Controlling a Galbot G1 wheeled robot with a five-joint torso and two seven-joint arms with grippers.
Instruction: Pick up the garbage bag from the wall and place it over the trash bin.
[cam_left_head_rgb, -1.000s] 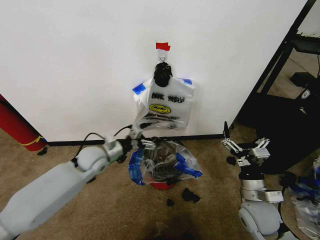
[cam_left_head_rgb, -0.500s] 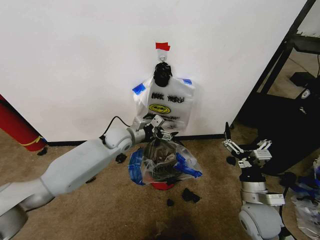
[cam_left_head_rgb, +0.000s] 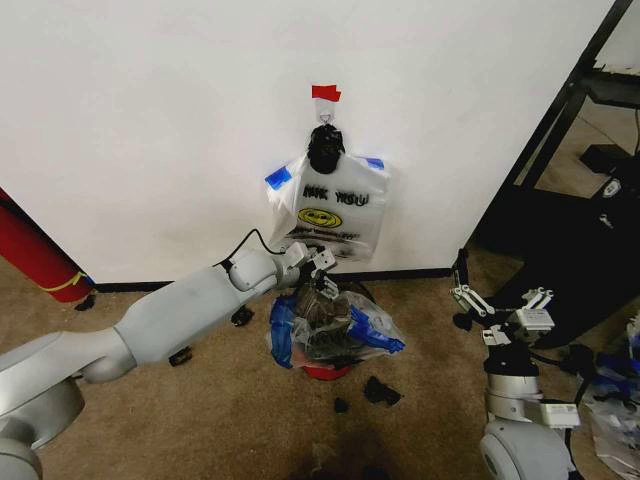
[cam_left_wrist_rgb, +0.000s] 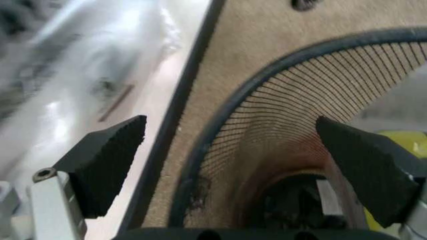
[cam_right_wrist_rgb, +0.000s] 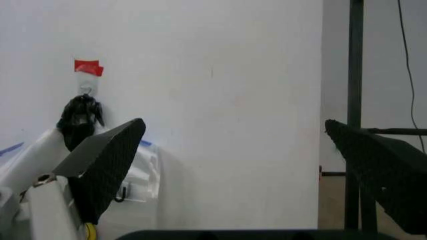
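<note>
Far left at about 9 o'clock a smooth red cylinder (cam_left_head_rgb: 35, 255) leans against the wall (cam_left_head_rgb: 150, 120), which is plain flat white with a black baseboard. The left gripper (cam_left_head_rgb: 318, 272) sits dead center, just above the trash bin (cam_left_head_rgb: 322, 370), jaws spread wide with nothing between them. In the left wrist view its black ridged pads (cam_left_wrist_rgb: 107, 162) frame the trash bin (cam_left_wrist_rgb: 267, 165), whose inside looks like fine dark mesh under a dark round rim.

The garbage bag (cam_left_head_rgb: 330, 330), crinkly clear plastic with blue edges, is draped loosely over the bin. At 12 o'clock a bundle of like bags (cam_left_head_rgb: 335, 210) hangs from a hook under red tape (cam_left_head_rgb: 325, 93), tied by a black knot, printed "...NK YOU" over a yellow smiley.

At 4 o'clock, the right gripper (cam_left_head_rgb: 500, 300) points up, jaws wide, empty, beside a black rack (cam_left_head_rgb: 560, 120).
</note>
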